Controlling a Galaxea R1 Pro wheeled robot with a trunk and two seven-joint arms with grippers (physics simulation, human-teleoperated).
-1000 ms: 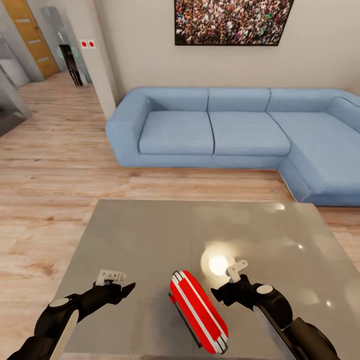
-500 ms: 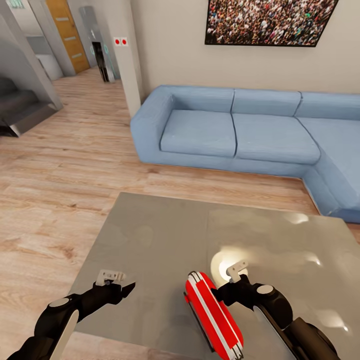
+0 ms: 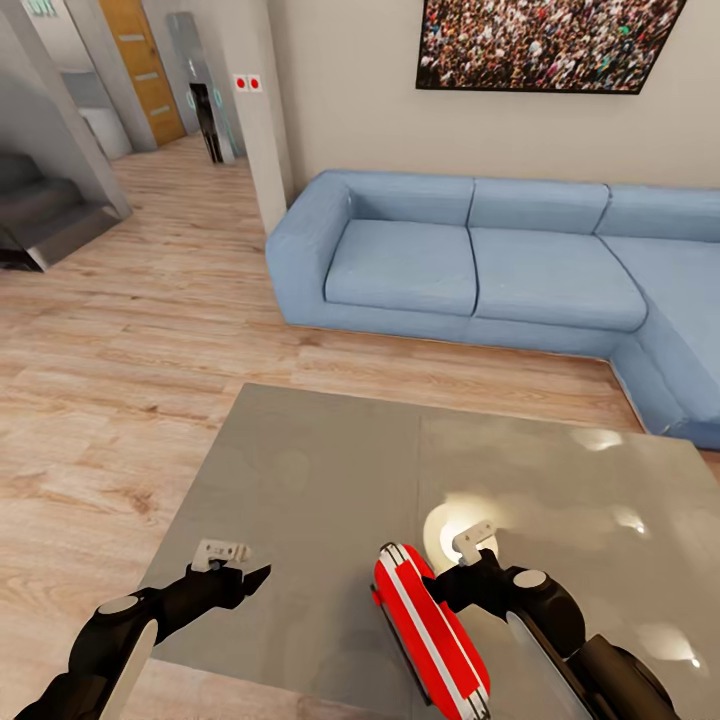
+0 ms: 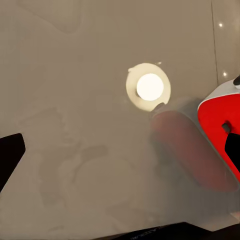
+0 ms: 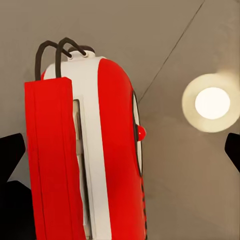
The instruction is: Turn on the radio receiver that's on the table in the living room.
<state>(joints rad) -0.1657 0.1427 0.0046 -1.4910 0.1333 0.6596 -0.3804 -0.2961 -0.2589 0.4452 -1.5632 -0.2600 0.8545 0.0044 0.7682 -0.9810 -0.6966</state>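
Two claws hover over my counter [image 3: 300, 470]: the left claw [image 3: 240, 572] released, well left of the radio [image 3: 430, 630]; the right claw [image 3: 452, 570] released beside the radio, which stands on edge.

In the head view, the near end of the radio receiver [image 3: 430, 632] is cut off by the lower edge, and the sofa [image 3: 520, 265] and crowd picture [image 3: 550, 42] by the right and top edges. In the right wrist view, the right claw [image 5: 120, 150] is reduced to dark tips at both sides. In the left wrist view, the receiver is cropped.
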